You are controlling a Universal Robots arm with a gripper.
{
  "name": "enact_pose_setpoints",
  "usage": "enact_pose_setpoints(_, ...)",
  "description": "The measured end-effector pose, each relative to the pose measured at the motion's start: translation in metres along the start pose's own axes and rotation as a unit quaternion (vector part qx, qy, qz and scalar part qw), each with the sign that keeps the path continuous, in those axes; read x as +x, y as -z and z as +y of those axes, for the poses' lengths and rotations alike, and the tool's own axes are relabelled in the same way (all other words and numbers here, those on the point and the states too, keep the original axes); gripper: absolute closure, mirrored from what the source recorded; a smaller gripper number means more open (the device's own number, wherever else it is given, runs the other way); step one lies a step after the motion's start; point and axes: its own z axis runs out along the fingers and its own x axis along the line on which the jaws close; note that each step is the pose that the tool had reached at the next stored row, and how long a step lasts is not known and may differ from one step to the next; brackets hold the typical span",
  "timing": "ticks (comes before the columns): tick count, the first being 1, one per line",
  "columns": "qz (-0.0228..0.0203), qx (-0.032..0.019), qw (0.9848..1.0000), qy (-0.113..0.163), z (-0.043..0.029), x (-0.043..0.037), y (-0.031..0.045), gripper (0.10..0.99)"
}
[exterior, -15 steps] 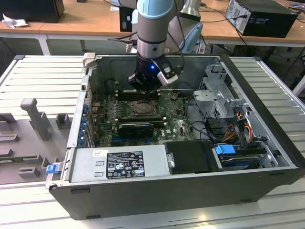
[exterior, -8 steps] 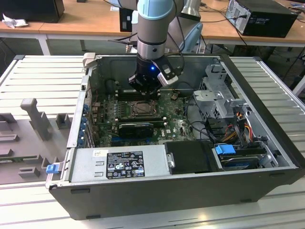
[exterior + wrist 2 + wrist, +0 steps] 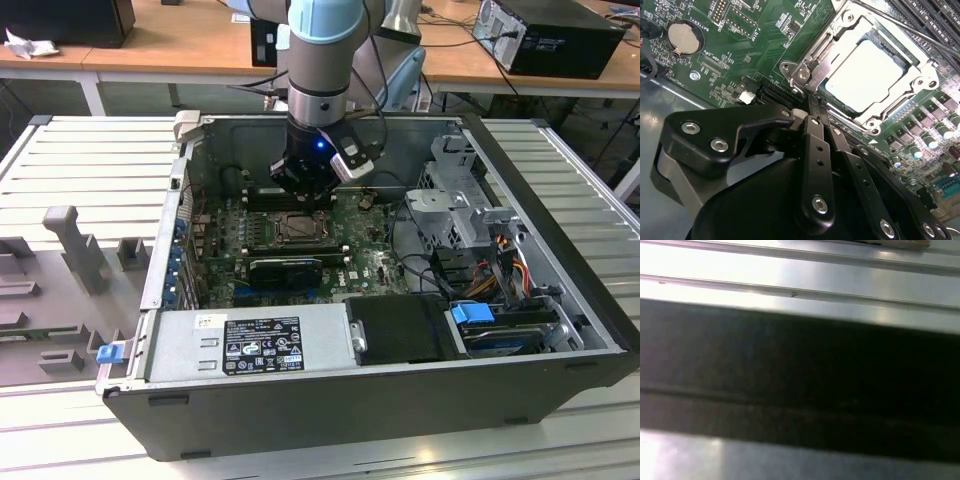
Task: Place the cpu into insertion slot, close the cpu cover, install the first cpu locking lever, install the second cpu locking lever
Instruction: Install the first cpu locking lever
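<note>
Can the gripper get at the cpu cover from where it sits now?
Probably yes. The gripper hangs right at the edge of the cpu cover, which lies closed over the cpu, with nothing between them.

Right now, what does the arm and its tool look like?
The arm has pale blue joint caps and a silver-grey wrist ring, with black cables trailing beside it. The tool is matte black, built of slim linked bars with silver screw heads; a small blue light glows on its body.
</note>
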Motion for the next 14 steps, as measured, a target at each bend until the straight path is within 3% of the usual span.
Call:
enact_pose_setpoints(4, -0.0002, -0.001, 1.0, 0.0, -0.0001, -0.0003, -0.0002, 0.98)
enact_pose_setpoints(8, -0.0001, -0.0009, 1.0, 0.0, 0.0003, -0.0003, 0.0066, 0.98)
enact_pose_setpoints(10, -0.0001, -0.0009, 1.0, 0.0, 0.0009, -0.0003, 0.0147, 0.98)
enact_pose_setpoints(14, 0.0, -0.0009, 1.0, 0.0, -0.0001, -0.0003, 0.0158, 0.98)
